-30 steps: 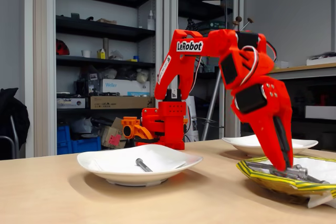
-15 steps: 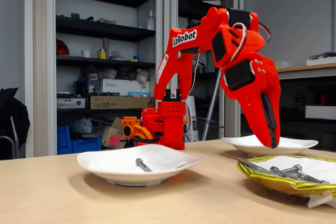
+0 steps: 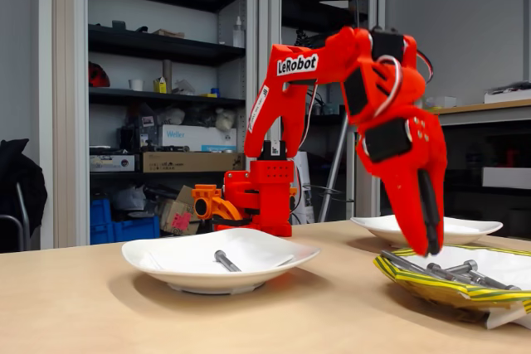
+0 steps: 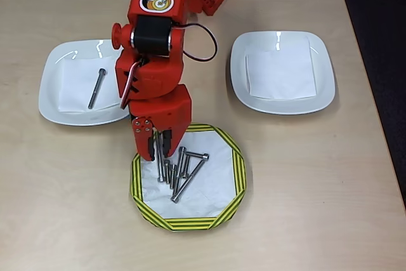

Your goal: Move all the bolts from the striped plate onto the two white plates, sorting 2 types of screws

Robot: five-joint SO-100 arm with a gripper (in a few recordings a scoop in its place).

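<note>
Counter (image 4: 317,188): pale wooden top carrying three plates, spread apart for sorting.
White plates: one at the left edge (image 4: 57,103) holds one long silver bolt (image 4: 97,88); one toward the right edge (image 4: 282,103) holds none.
Striped plate (image 4: 236,182): yellow-and-green rim, near the front edge, holding the remaining bolts (image 4: 181,171).
Hand (image 4: 158,150): red, poised over that pile; fingers partly open, carrying nothing.

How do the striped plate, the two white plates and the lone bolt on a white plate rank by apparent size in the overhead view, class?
1. The left white plate and the striped plate: they look close in size, so no ranking between them.
2. The right white plate, smaller.
3. The lone bolt, by far the smallest.
</note>
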